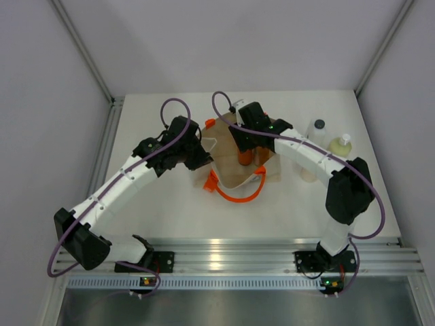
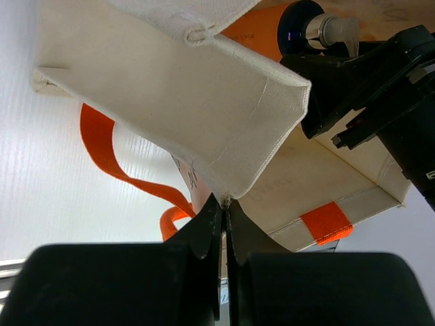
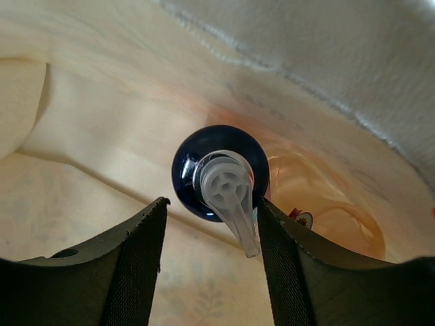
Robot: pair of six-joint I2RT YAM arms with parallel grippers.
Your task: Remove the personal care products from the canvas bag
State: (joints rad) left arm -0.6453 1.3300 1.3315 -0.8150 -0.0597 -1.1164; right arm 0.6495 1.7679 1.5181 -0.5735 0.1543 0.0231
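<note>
Closest in, the left gripper (image 2: pixel 224 207) has its jaws pressed together on a folded corner of the canvas bag (image 2: pixel 177 102), pinching the rim so that the mouth gapes. The cloth is soft and limp and will likely sag and drag rather than hold its shape. An orange handle (image 2: pixel 102 149) hangs loose to that gripper's left. Inside the bag, the right gripper (image 3: pixel 211 204) has its jaws apart on either side of the dark cap (image 3: pixel 187 166) of the orange bottle (image 2: pixel 255 30); the right-hand finger seems to touch the cap, while the left-hand one shows a clear gap. I judge this bottle light, rigid and smooth, so probably slippery. Its clear pump nozzle (image 3: pixel 234 210) juts out between the fingers and looks the weakest part, so the hold belongs on the round cap or the neck under it. From the wrist the bottle's body is hidden beneath its own cap. Just beyond the right-hand finger an amber bottle (image 3: pixel 326 204) lies against the bag wall with a speck of pink at its end; its cap is hard to make out. Well past the right gripper, outside the bag, a white bottle (image 1: pixel 317 129) and a pale yellow-green bottle (image 1: pixel 342 144) stand on the table (image 1: pixel 170 210). A cream cylinder (image 1: pixel 309 171) beside them is mostly covered by the arm. Whether the bag holds anything more I cannot tell.
</note>
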